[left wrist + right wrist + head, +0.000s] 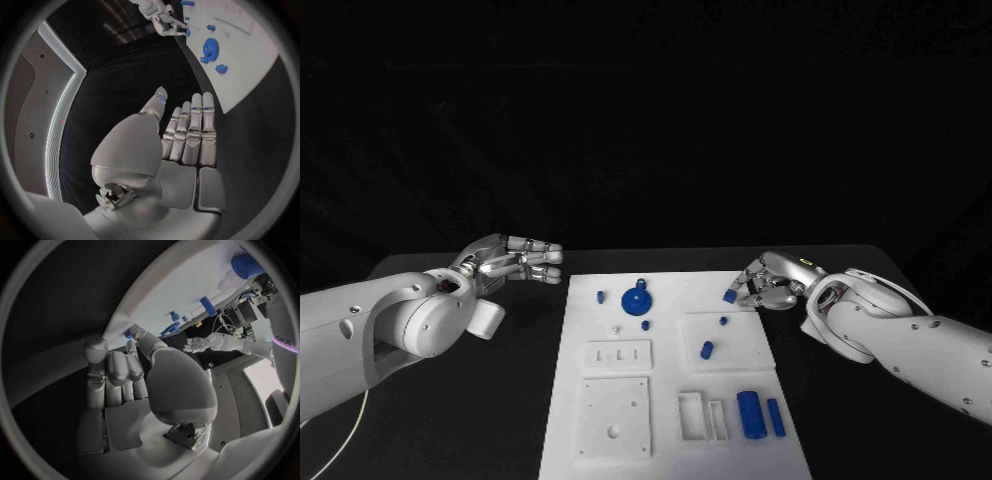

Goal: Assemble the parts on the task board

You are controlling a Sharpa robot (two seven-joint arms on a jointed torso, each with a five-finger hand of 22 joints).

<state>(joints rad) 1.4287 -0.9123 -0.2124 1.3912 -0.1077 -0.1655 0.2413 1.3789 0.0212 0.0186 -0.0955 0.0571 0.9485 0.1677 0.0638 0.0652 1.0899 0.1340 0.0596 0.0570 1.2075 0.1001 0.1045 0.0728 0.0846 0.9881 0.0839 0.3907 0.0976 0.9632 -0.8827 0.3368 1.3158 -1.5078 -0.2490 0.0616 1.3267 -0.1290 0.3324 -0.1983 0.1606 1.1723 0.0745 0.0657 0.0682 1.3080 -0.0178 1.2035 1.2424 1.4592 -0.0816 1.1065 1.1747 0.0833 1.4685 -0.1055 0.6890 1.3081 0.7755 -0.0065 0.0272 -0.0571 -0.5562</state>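
Up close, right hand (769,285) pinching one small blue part (730,296), left hand (514,258) empty, fingers apart, two large blue cylinders (760,413) on task board (668,440)

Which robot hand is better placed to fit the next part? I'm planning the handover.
Right. The right robot hand already pinches a small blue part over the task board's edge; the left robot hand hovers off it, holding nothing.

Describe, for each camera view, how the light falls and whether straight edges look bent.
Head view: the task board is brightly lit on a black table, its edges straight, dark behind. Left wrist view: fisheye circle in a dark frame; the board's edge bows beyond the left robot hand. Right wrist view: same bending; the right robot hand is evenly lit.
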